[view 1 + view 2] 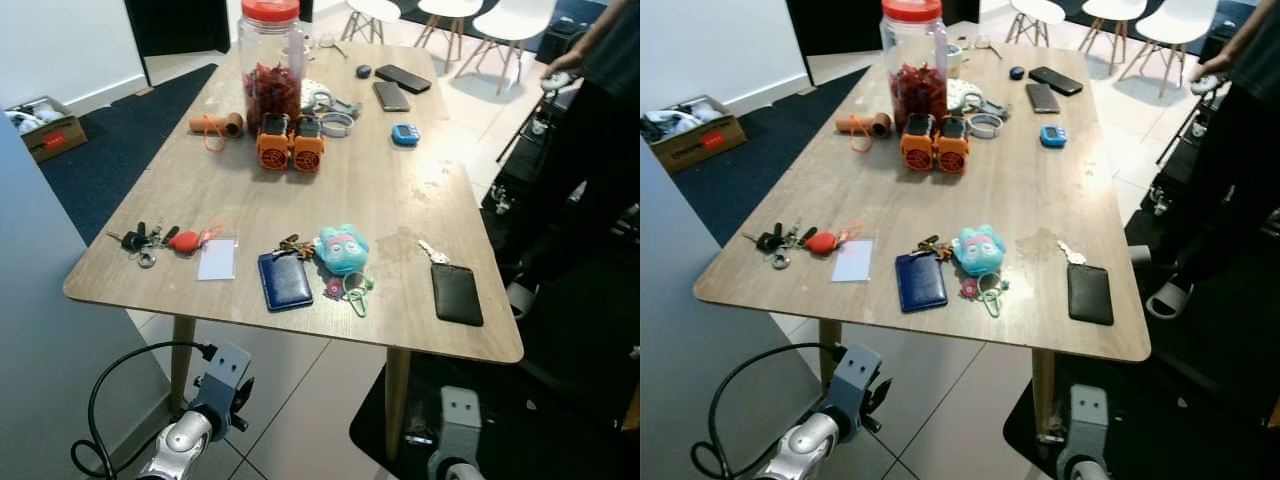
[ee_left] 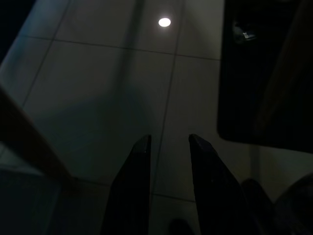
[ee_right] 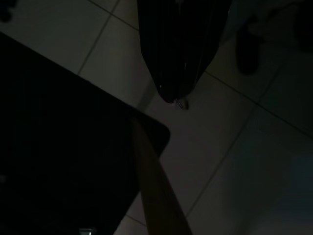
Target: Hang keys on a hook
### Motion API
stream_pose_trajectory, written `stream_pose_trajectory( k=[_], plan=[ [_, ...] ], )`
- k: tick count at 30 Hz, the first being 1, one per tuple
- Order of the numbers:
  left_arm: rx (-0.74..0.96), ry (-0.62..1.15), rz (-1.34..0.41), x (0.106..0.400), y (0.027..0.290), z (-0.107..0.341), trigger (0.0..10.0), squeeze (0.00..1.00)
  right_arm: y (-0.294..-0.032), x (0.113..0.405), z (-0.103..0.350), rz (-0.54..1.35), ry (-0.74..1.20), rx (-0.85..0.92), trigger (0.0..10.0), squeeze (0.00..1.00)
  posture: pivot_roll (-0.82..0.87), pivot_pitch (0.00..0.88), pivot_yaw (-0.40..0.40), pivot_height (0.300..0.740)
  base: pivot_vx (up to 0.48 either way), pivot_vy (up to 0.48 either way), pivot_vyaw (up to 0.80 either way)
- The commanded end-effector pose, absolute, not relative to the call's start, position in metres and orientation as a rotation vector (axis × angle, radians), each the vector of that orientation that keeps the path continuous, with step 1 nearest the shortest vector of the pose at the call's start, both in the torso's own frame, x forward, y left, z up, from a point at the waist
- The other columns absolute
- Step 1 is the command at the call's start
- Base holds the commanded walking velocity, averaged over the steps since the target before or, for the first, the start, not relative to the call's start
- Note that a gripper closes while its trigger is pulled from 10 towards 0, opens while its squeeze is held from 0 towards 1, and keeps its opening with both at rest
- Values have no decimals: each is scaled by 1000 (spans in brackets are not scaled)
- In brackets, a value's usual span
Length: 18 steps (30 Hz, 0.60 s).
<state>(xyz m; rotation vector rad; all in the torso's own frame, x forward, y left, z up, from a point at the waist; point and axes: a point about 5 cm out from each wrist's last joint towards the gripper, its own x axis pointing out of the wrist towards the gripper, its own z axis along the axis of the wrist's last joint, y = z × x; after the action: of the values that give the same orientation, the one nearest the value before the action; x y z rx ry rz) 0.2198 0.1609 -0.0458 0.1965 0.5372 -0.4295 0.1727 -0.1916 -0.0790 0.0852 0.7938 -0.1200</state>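
Three sets of keys lie along the near edge of the wooden table (image 1: 380,190). A bunch with a black fob and a red tag (image 1: 152,242) is at the near left. Another bunch (image 1: 293,245) rests between a blue wallet (image 1: 284,280) and a teal plush charm (image 1: 343,250). A single key (image 1: 432,252) lies by a black case (image 1: 456,293) at the near right. Both arms hang below the table edge, the left arm (image 1: 195,425) and the right arm (image 1: 458,425). My left gripper (image 2: 168,142) is open over dim floor tiles. My right gripper (image 3: 172,95) is shut, with a small metal thing held at its fingertips, near a table leg (image 3: 156,186).
Further back on the table stand a large red-lidded jar (image 1: 271,65), two orange gadgets (image 1: 291,143), phones (image 1: 402,78) and a blue timer (image 1: 405,134). A person (image 1: 600,70) stands at the right. White chairs (image 1: 505,20) are behind, a cardboard box (image 1: 45,125) on the left.
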Motion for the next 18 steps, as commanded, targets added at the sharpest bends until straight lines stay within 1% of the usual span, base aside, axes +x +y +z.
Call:
stream_pose_trajectory(
  k=[1,9,10,11,18],
  plan=[
    [190,569,-423,214,161,-51,10000,0,-194,166,-83,-127,821,69,0,0,73,38,-52,740,0,0,0],
    [182,578,-407,209,165,-54,10000,0,-192,161,-86,-125,839,58,0,0,70,40,-50,740,0,0,0],
    [170,577,-402,208,164,-54,10000,0,-191,161,-86,-129,838,65,4314,0,70,42,-51,740,0,0,0],
    [158,580,-396,207,164,-54,10000,0,-191,161,-86,-132,836,68,10000,0,70,42,-51,740,0,0,0],
    [140,618,-348,204,167,-59,10000,0,-192,162,-86,-166,822,86,10000,0,69,40,-53,740,0,0,0]
  ],
)
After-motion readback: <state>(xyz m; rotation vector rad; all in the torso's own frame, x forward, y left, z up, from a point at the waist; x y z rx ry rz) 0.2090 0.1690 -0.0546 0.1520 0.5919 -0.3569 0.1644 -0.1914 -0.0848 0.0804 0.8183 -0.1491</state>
